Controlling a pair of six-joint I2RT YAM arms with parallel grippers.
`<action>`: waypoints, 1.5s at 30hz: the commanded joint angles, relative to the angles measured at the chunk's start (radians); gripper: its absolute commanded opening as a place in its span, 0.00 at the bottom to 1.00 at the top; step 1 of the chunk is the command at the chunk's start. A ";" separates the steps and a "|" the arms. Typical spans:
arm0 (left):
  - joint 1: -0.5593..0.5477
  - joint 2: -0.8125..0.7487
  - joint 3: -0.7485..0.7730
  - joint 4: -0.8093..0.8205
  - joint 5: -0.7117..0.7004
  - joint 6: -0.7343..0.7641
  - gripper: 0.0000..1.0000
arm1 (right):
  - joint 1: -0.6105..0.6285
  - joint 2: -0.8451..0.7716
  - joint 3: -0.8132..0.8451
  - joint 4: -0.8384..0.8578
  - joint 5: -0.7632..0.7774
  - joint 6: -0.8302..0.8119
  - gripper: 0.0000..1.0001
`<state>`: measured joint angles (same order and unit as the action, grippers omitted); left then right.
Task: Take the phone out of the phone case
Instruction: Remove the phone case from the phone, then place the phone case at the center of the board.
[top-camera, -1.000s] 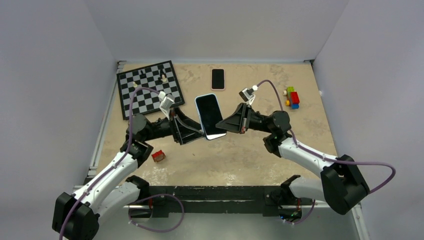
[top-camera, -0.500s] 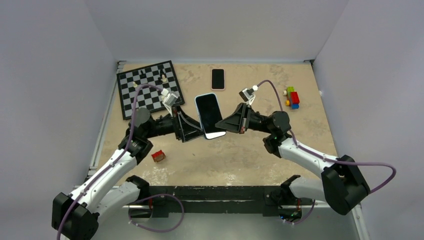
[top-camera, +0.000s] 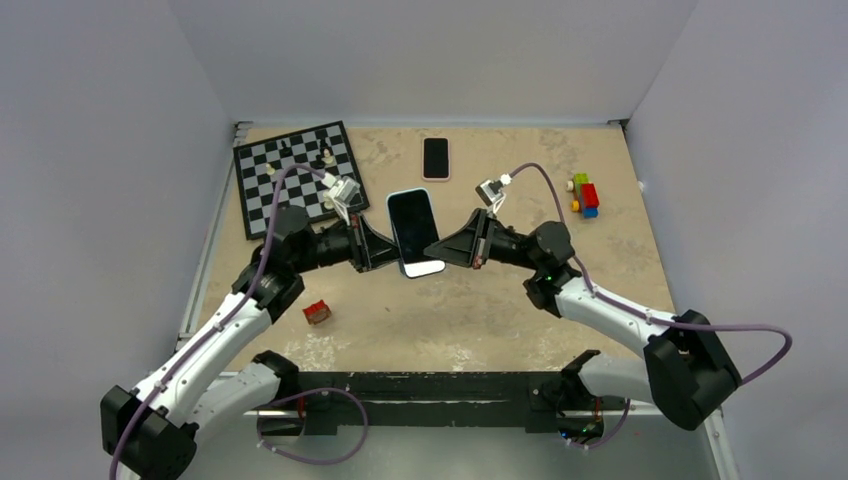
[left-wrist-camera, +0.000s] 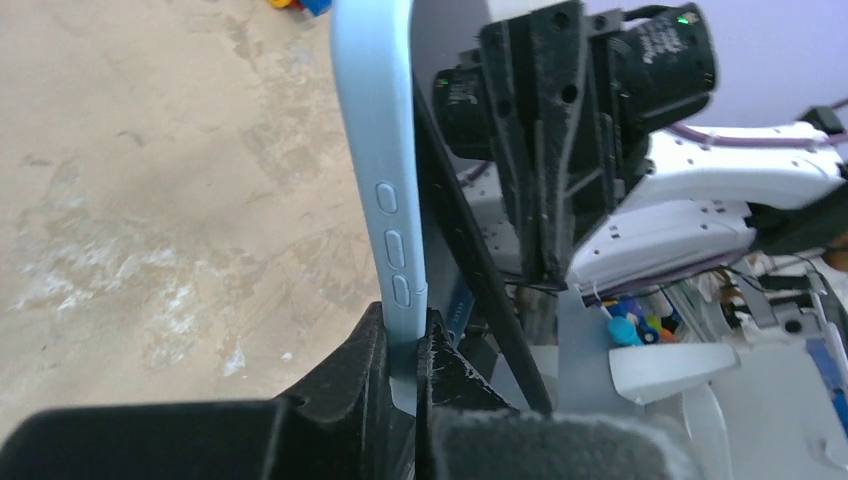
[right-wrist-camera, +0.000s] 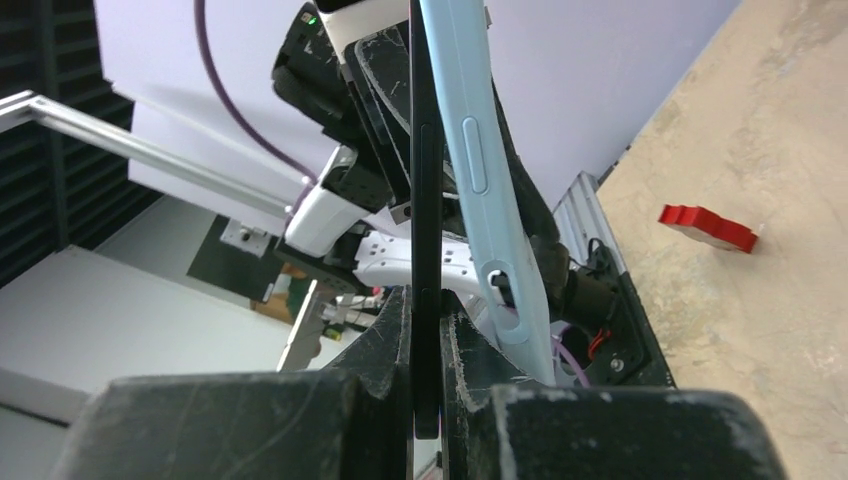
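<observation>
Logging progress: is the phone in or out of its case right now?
Partly out: the wrist views show the black phone splaying away from the blue case.

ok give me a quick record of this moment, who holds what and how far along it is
left gripper: shut on the edge of the light blue phone case
right gripper: shut on the edge of the phone
position: phone held between both grippers above the table, screen up
separation: both wrist views show a gap between phone and case
stage: partly out, not free
also on table: chessboard, second phone, toy bricks, red block
</observation>
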<state>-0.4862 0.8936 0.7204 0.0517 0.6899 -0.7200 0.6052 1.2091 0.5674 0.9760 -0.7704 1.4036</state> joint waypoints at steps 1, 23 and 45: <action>0.003 0.029 0.056 -0.146 -0.224 -0.019 0.00 | 0.016 -0.062 0.016 -0.106 0.022 -0.111 0.00; -0.073 0.228 -0.219 0.011 -0.876 -0.985 0.00 | 0.005 -0.462 0.142 -1.047 0.580 -0.576 0.00; -0.170 0.565 -0.005 -0.133 -0.806 -1.184 0.99 | -0.016 -0.512 0.128 -1.135 0.624 -0.571 0.00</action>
<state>-0.6632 1.4799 0.6621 0.0250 -0.2012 -1.8954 0.5983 0.7277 0.6510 -0.1802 -0.1909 0.8509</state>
